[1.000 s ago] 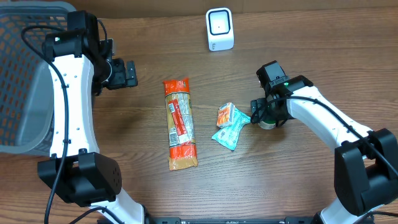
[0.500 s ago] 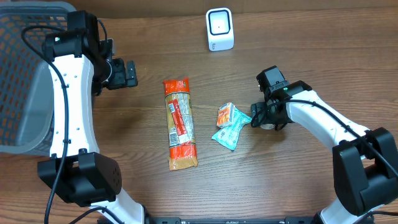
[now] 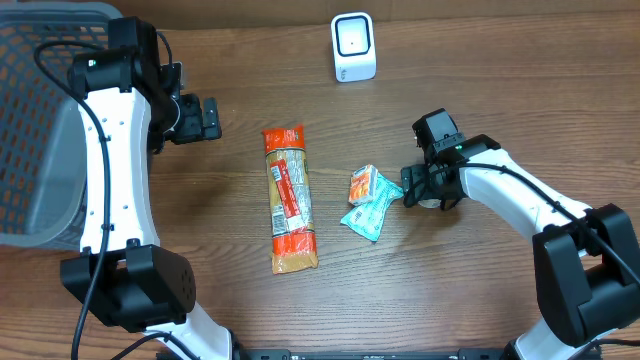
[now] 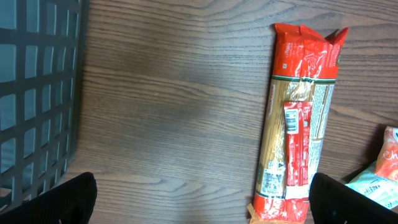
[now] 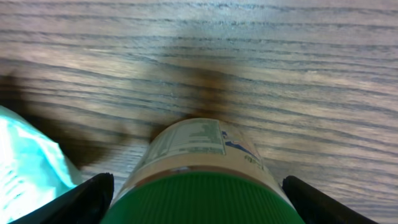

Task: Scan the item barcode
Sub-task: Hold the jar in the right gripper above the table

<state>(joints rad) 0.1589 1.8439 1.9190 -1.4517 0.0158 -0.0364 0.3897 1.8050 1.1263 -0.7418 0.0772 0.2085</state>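
Note:
A jar with a green cap and a white label stands upright on the wooden table. My right gripper straddles its cap end, one finger on each side, jaws wide and open. From overhead the right gripper hides most of the jar. The white barcode scanner stands at the back of the table. My left gripper hovers open and holds nothing, up left of a long orange pasta packet. In the left wrist view the pasta packet lies to the right of the left gripper.
A small orange packet and a teal packet lie just left of the right gripper; the teal packet shows at the right wrist view's left edge. A dark mesh basket fills the far left.
The right gripper has shifted slightly down over the jar. The left arm has not moved.

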